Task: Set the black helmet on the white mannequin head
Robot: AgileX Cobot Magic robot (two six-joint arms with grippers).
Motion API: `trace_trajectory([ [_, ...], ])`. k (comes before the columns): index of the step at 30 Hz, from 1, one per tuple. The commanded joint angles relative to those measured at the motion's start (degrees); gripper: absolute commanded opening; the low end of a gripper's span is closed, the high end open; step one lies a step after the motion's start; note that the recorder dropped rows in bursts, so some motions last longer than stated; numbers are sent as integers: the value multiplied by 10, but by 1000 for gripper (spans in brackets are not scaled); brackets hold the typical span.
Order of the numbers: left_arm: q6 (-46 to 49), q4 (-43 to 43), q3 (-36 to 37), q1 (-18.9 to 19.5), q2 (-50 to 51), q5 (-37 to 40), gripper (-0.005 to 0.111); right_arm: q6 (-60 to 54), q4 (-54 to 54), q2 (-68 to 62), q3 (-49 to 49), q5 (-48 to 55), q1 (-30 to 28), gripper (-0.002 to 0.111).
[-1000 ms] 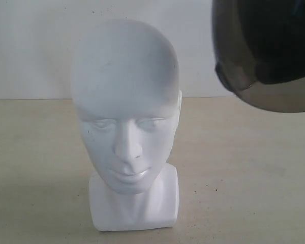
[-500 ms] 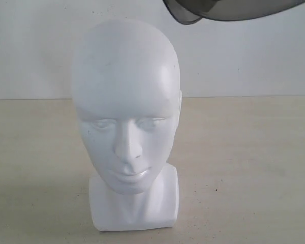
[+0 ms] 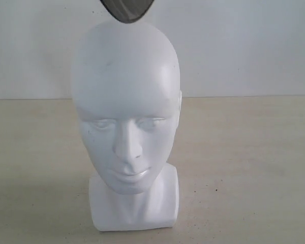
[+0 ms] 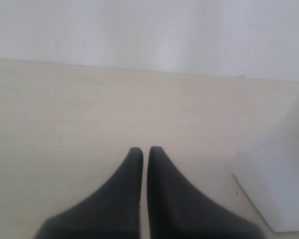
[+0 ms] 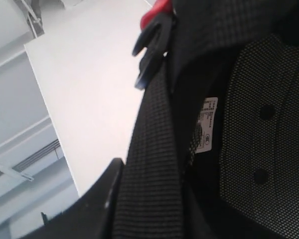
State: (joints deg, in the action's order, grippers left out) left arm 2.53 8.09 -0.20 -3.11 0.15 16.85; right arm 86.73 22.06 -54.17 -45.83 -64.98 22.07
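Leftward the helmet [image 3: 127, 10] has swung, its visor tip now just over the head's [image 3: 124, 101] crown. Left fingers [image 4: 124, 194] sit together low beside the neck base [image 4: 274, 189]; right fingers, seemingly clamped on the helmet, should centre its opening, then lower straight, straps [image 5: 149, 169] clear.

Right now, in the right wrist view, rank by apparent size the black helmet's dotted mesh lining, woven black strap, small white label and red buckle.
Largest: dotted mesh lining.
Next: woven black strap.
Small white label and red buckle look about alike; the frame edge cuts the buckle, so I won't rank them.
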Motion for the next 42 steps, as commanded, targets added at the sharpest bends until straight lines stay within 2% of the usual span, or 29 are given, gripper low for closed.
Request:
trace_trajectory([
  [1, 0, 4, 2, 2, -1, -2, 4, 32, -44, -3, -28, -50, -1, 0],
  [10, 0, 4, 2, 2, -1, -2, 4, 113, -33, -45, -69, -50, 9, 0],
  [19, 0, 4, 2, 2, -1, -2, 4, 48, -15, -72, -90, -50, 52, 0],
  [23, 0, 4, 2, 2, -1, -2, 4, -34, -41, -72, -90, -50, 92, 0],
  [27, 0, 4, 2, 2, -1, -2, 4, -66, -59, -96, -91, -50, 133, 0],
  [42, 0, 4, 2, 2, -1, -2, 4, -98, -21, -145, -86, -50, 135, 0],
])
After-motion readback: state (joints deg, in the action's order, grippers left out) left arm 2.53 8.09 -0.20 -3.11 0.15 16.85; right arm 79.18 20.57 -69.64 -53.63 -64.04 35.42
